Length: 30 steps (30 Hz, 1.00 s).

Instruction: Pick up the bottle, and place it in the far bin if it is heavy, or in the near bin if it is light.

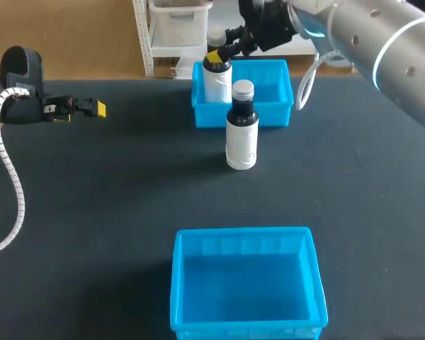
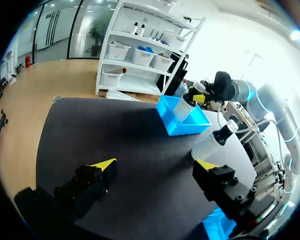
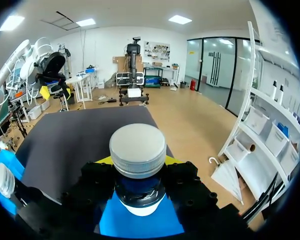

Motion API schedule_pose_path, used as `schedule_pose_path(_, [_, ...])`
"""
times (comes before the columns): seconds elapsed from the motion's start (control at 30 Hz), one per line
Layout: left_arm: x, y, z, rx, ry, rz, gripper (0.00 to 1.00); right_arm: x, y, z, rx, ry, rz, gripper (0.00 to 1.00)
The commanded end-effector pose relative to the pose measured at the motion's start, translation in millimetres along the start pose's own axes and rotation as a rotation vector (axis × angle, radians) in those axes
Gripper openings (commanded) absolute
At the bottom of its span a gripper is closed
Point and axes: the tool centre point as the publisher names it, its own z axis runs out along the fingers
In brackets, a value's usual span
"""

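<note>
While one bottle (image 1: pixel 241 127) stands outside, the far bin (image 1: pixel 273 115) holds another bottle (image 1: pixel 217 81).

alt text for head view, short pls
The right gripper holds a white bottle at the left end of the far blue bin. A second bottle stands upright on the table just before that bin; the near blue bin in front is empty, the left gripper off at left.

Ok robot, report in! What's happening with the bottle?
Right gripper shut on held bottle, at the far bin. Left gripper open, off aside. Second bottle stands just before that bin.
</note>
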Motion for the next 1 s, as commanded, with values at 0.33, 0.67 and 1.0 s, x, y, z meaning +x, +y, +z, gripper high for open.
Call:
schedule_pose_path(0.33, [0.0, 0.0, 0.0, 0.0, 0.0, 0.0, 1.0, 2.7, -10.3, 6.3, -0.301, 0.013, 0.013, 0.36])
schedule_pose_path(0.67, [0.0, 0.0, 0.0, 0.0, 0.0, 0.0, 1.0, 3.3, -12.6, -7.0, -0.286, 0.014, 0.027, 1.0])
schedule_pose_path(1.0, [0.0, 0.0, 0.0, 0.0, 0.0, 0.0, 1.0, 11.4, -12.6, -64.3, -0.19, 0.01, 0.039, 1.0])
